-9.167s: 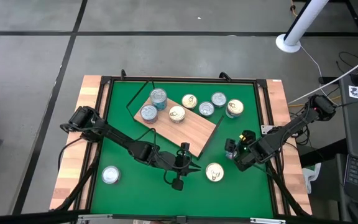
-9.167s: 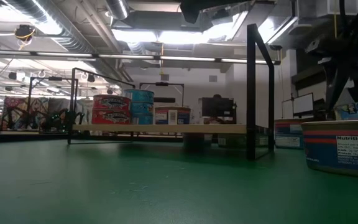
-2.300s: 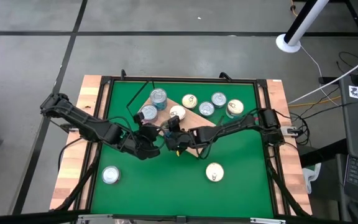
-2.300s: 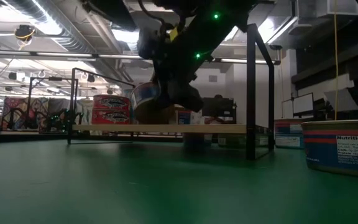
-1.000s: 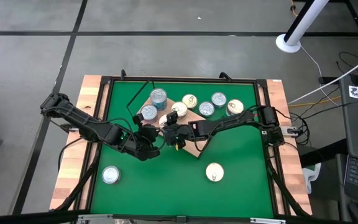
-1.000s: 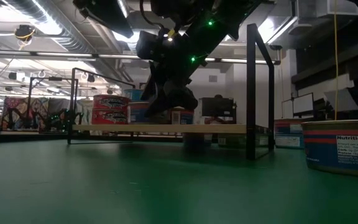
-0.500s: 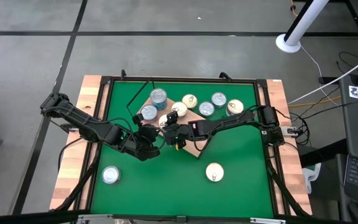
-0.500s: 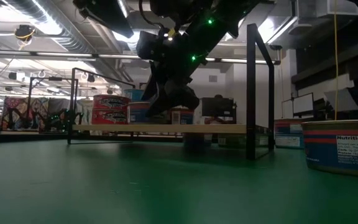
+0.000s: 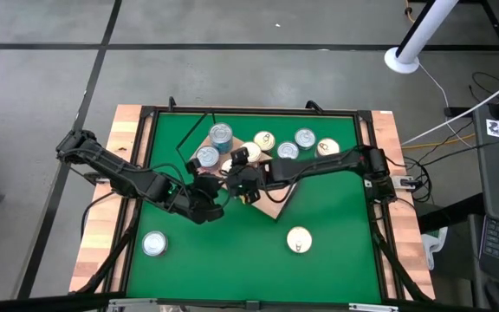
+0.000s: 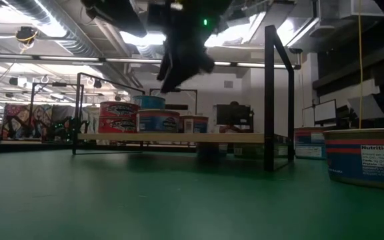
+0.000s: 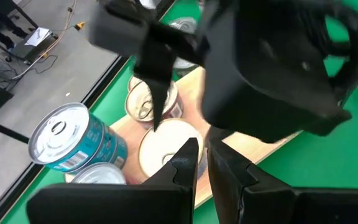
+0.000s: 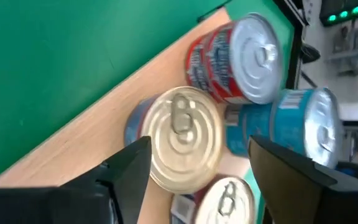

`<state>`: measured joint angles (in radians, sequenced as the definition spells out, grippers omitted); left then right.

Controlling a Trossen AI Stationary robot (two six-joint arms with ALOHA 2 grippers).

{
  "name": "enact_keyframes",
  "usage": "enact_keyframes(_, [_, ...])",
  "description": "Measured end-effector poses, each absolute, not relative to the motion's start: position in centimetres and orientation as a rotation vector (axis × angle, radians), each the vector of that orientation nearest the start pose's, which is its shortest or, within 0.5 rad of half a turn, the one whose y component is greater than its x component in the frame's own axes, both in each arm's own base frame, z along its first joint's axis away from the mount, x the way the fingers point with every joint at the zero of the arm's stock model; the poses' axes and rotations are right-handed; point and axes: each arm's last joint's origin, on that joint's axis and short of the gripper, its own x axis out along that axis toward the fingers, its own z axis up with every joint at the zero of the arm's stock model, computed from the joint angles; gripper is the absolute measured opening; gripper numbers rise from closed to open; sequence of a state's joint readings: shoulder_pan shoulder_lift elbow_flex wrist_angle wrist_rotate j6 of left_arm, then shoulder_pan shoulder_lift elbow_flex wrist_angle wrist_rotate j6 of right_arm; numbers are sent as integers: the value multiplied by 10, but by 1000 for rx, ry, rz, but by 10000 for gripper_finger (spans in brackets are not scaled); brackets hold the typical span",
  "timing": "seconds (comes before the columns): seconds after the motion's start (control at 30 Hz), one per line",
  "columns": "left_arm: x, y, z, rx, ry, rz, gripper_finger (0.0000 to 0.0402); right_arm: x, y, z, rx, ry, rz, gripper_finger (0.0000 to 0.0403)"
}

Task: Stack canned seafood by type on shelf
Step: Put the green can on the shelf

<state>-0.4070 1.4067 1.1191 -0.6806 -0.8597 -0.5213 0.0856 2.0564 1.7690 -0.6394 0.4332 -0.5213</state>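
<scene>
Canned seafood (image 9: pixel 248 153) clusters on the shelf (image 9: pixel 277 204); six more tins sit off it on the green surface (image 9: pixel 336 260). Right gripper (image 9: pixel 242 170) hangs over a gold-lidded tin (image 12: pixel 182 136), fingers spread, empty. Left gripper (image 11: pixel 199 163) waits beside, fingers nearly closed, empty. Low view shows the stacked blue tin (image 10: pixel 149 102).

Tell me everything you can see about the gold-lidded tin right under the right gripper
The gold-lidded tin is a short round can with a cream-gold ringed lid and pull tab, and a blue side label. It sits upright on the wooden shelf, beside a red-labelled tin and a teal tin; whether they touch is unclear. The right gripper hangs open above it, fingers on either side, not touching.
</scene>
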Motion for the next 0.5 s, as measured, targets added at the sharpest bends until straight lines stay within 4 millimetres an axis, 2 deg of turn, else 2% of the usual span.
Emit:
enact_keyframes(0.3, [265,-90,282,85,631,592,31,440,22,301,-713,1067,-65,266])
enact_keyframes(0.4, [265,-90,281,84,631,592,31,429,10,313,-689,1118,-51,266])
enact_keyframes(0.5, [265,-90,282,82,630,593,31,415,-10,327,-584,1129,-41,266])
